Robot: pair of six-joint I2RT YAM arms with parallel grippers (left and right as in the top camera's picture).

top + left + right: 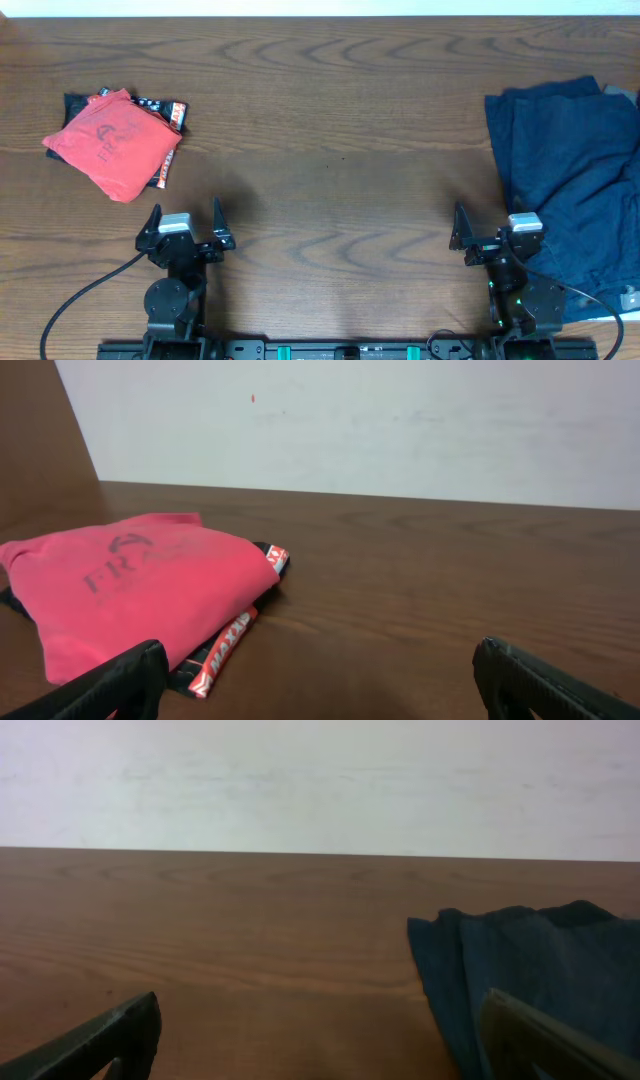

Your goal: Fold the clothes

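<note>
We had the coral-red T-shirt [112, 142] lying as a compact folded bundle at the far left of the wooden table [330, 110]. It sat on top of the small black printed garment [170, 108], whose red-and-white lettered band showed at the bundle's edge. We judged that stack finished work, parked to one side to leave the middle for folding. The dark navy garment [565, 170] lay rumpled and unfolded on the right, reaching the table's right edge, so we took it for the piece left to do. The left gripper [186, 210] hung near the front edge, well apart from the red bundle, its jaws spread wide with nothing between them; its wrist view showed the red bundle and wood beyond the fingers. The right gripper [490, 222] sat likewise at the front, jaws wide and empty, at the navy cloth's left edge, which suited it for the first grasp. We judged the next move to be its reach for a navy hem, where loose folds could bunch or slip
</note>
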